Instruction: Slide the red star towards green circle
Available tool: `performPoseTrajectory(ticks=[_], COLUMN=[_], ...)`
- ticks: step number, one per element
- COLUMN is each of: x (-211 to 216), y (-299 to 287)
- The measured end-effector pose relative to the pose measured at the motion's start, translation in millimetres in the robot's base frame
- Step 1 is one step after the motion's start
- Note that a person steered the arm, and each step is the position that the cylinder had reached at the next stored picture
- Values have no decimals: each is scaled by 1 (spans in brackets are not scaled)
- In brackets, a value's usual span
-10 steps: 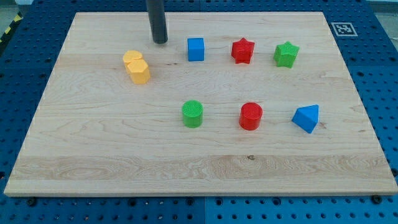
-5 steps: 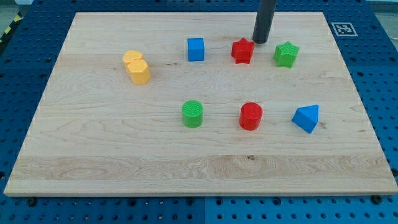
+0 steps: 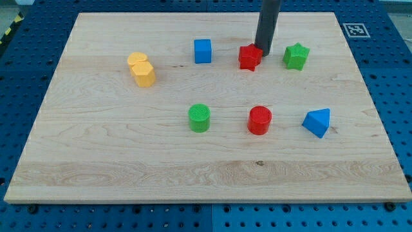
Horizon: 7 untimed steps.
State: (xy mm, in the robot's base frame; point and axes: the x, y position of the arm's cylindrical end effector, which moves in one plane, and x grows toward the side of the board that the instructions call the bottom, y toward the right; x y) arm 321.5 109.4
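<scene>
The wooden board lies on a blue perforated table. At the view's left, a yellow block of indistinct shape sits in the upper part of the board. Right of it, near the view's top, stands a blue cube. Below the cube, well apart from it, the green circle rests near the board's middle.

Continuing right, the red star sits in the upper row, between the blue cube and a green star. My tip is at the red star's upper right edge, touching it or just beside it; contact cannot be confirmed. The rod carries no jaws and holds nothing.

The green circle lies down and to the left of the red star, well apart. Below the red star stands a red circle. At the view's right, a blue triangular block lies beneath the green star.
</scene>
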Motion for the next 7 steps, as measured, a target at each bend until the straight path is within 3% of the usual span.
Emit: performPoseTrajectory(ticks=[3, 7], x=[-3, 96], y=[-28, -31])
